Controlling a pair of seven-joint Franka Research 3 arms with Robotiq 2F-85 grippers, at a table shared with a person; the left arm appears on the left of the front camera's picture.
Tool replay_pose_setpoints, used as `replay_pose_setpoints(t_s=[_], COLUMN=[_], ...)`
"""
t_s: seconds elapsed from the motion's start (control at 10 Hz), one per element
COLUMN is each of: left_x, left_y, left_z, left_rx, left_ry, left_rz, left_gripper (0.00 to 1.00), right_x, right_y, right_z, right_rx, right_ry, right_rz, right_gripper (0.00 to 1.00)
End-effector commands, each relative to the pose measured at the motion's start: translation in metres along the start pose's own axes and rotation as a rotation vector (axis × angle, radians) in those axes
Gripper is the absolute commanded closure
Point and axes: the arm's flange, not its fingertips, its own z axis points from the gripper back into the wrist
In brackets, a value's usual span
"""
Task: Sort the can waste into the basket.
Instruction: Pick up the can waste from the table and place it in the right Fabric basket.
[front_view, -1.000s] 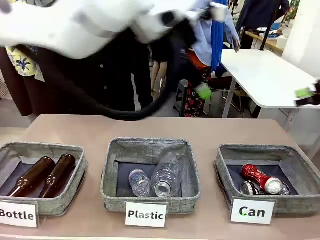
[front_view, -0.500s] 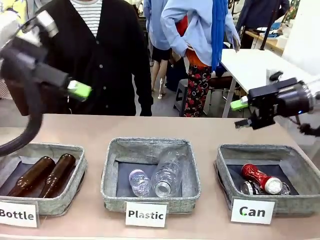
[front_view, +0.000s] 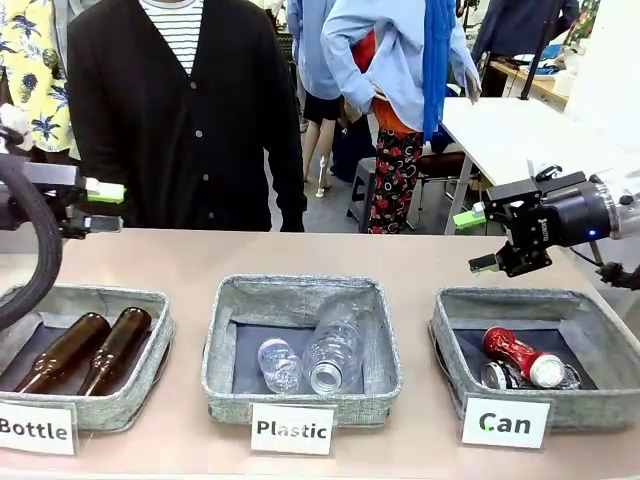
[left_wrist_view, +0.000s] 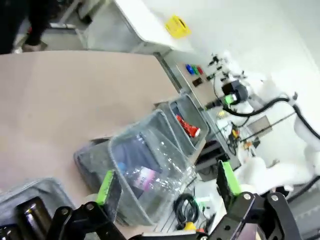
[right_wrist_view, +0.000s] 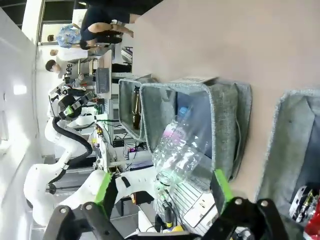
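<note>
Arms have drawn back since a moment ago: the left gripper (front_view: 103, 207) now hangs high at the left edge, the right gripper (front_view: 478, 240) hangs above the basket (front_view: 452, 345), both released and empty. Open table lies behind the bins. Both cans lie inside, the red can (front_view: 518, 356) slanting from far-left to near-right, the silver can (front_view: 497, 376) touching it.

Table: light brown top (front_view: 420, 262) running across the near side of the room.
Far furniture: white table (front_view: 530, 150) at the right, with a stool (front_view: 362, 190) beside it.
Floor: pale grey (front_view: 325, 212).
Wall: white (front_view: 610, 70) at the right edge.
People: several stand beyond the table.
Light: bright and even.
</note>
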Motion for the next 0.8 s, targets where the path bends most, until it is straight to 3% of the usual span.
replay_pose_setpoints(t_s=[0.0,0.7], left_x=[-0.0012,-0.0012], left_y=[-0.0272,-0.0272], left_z=[-0.0052,-0.0052], left_rx=[-0.046,-0.046], left_ry=[0.069,0.069], left_rz=[-0.088,-0.088], left_gripper=[0.00,0.00], right_x=[-0.0005,-0.0005], right_y=[0.0024,0.0024], right_z=[-0.0014,-0.0014], right_rx=[0.011,0.011], right_ry=[0.002,0.002], right_rz=[0.042,0.042], right_gripper=[0.00,0.00])
